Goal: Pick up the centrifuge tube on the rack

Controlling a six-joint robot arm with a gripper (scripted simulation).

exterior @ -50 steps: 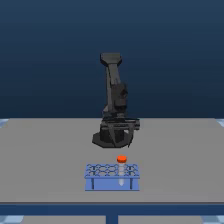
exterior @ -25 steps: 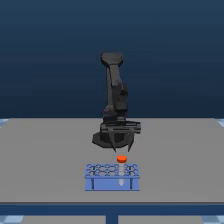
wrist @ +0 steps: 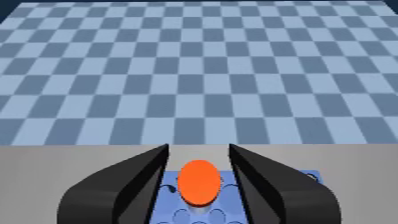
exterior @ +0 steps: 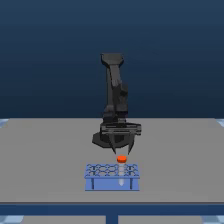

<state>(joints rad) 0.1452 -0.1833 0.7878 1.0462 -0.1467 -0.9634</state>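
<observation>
While I hang over the bench, this is what I see, nearest thing first.

Rack: the light-blue rack (exterior: 112, 177) stands near the front edge of the table (exterior: 45, 150), on blue legs, with a grid of round holes on top. In my wrist view its blue top (wrist: 169, 192) shows just under my fingers.

Tube: the tube (exterior: 122, 161) stands upright in a hole toward the exterior view's right side of the rack. Its round orange-red cap rises above the rack top. The whitish body below is too faint to make out well. In the wrist view the cap (wrist: 199, 182) is an orange oval lying between my two fingers.

Gripper: my gripper (exterior: 122, 150) hovers just above the cap, fingers pointing down. My fingers (wrist: 133, 180) are spread apart, one on each side of the cap. From the wrist view I cannot tell whether they touch it; narrow strips of blue show on both sides.

Arm: my dark arm (exterior: 114, 95) rises behind the rack, upright, well back on the table.

Table: plain grey surface.

Floor: blue-and-pale checkered floor (wrist: 199, 70) beyond the table edge.

Writing: I can read no labels or brands on anything.
</observation>
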